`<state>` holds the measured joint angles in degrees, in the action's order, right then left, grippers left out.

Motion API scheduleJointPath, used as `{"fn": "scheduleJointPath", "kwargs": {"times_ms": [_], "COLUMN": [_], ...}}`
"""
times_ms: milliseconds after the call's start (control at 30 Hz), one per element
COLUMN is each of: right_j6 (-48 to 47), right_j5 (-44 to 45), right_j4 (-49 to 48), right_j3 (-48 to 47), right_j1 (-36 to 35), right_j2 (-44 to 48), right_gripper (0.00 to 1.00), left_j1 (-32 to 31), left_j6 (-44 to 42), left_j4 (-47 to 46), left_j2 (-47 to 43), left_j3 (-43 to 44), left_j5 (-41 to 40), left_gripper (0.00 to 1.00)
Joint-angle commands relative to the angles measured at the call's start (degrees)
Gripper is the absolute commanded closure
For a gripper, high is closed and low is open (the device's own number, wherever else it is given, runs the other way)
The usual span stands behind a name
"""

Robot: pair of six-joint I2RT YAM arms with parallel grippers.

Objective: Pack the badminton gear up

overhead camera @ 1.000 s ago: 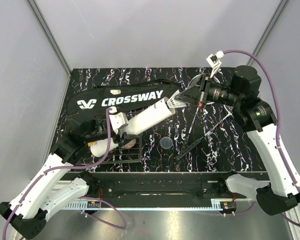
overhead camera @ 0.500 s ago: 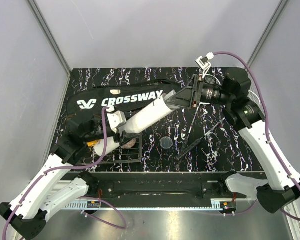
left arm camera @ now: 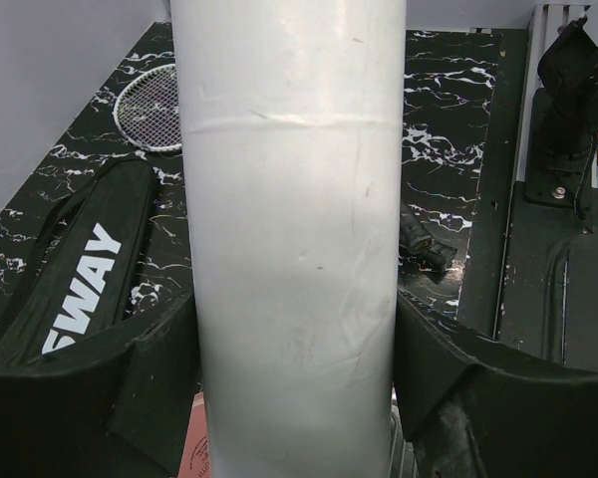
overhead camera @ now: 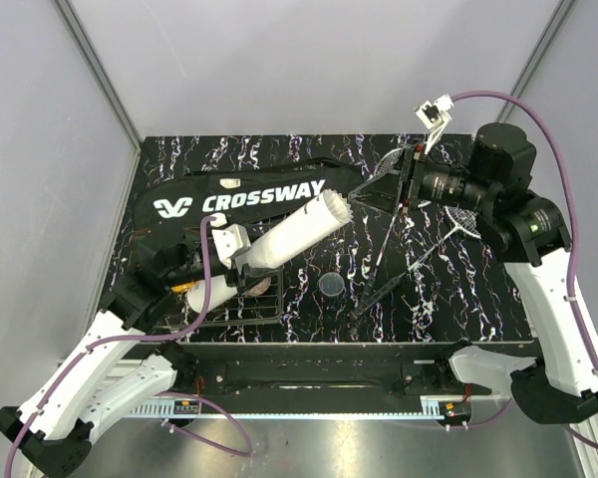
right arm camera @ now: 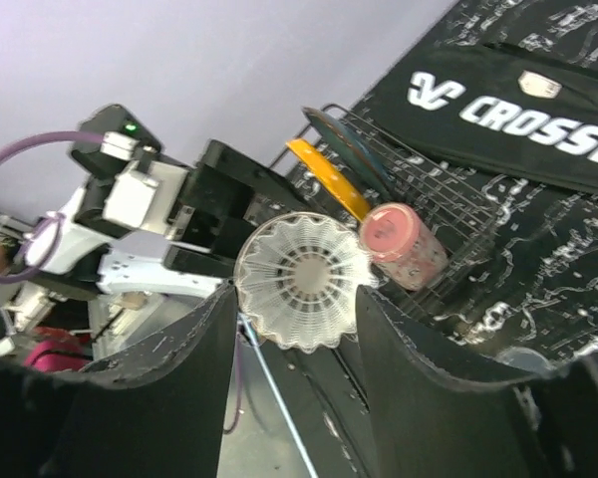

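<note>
Above the marbled surface, the right pincer has backed off open, empty; its shuttlecock now sits in the white tube the left pincer clasps.

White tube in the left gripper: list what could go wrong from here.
1. The white feather shuttlecock sits only at the mouth of the white cylindrical tube, feathers showing. With the right gripper open, it may drop out if the tube tips.
2. The left gripper clamps the tube near its other end, so a push on the mouth could lever it loose.
</note>
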<state>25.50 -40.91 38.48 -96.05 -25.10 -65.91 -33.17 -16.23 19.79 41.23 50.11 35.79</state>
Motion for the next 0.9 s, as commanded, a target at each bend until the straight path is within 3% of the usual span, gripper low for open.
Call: {"fn": "scheduleJointPath", "kwargs": {"times_ms": [0, 133, 400, 667, 867], "right_j6": [-10.5, -10.8, -8.1, -7.1, -2.9], "right_j5": [5.9, 2.8, 3.8, 25.3, 49.4], "right_j4": [11.9, 10.1, 3.7, 3.4, -2.8], "right_j3": [-3.3, -2.2, -0.8, 1.2, 14.6], "right_j1": [0.1, -1.1, -10.7, -9.9, -9.7], "right_j2": [-4.2, -6.9, -12.0, -2.1, 10.9], "right_gripper": [0.42, 0.4, 0.39, 0.17, 0.11], "left_j1": [0.0, 0.0, -0.1, -0.1, -0.1], "left_j6": [-0.6, -0.4, 1.5, 4.6, 9.9], "left_j4": [-4.7, -4.8, -7.0, -7.9, -7.0], "left_j2": [-1.1, -0.3, 0.4, -1.6, -3.6], "left_j3": [1.1, 1.7, 1.9, 0.6, -0.8], "left_j5": [1.7, 2.6, 3.7, -2.6, -16.5], "left_gripper": [0.98, 0.98, 0.99, 1.0, 1.0]}}
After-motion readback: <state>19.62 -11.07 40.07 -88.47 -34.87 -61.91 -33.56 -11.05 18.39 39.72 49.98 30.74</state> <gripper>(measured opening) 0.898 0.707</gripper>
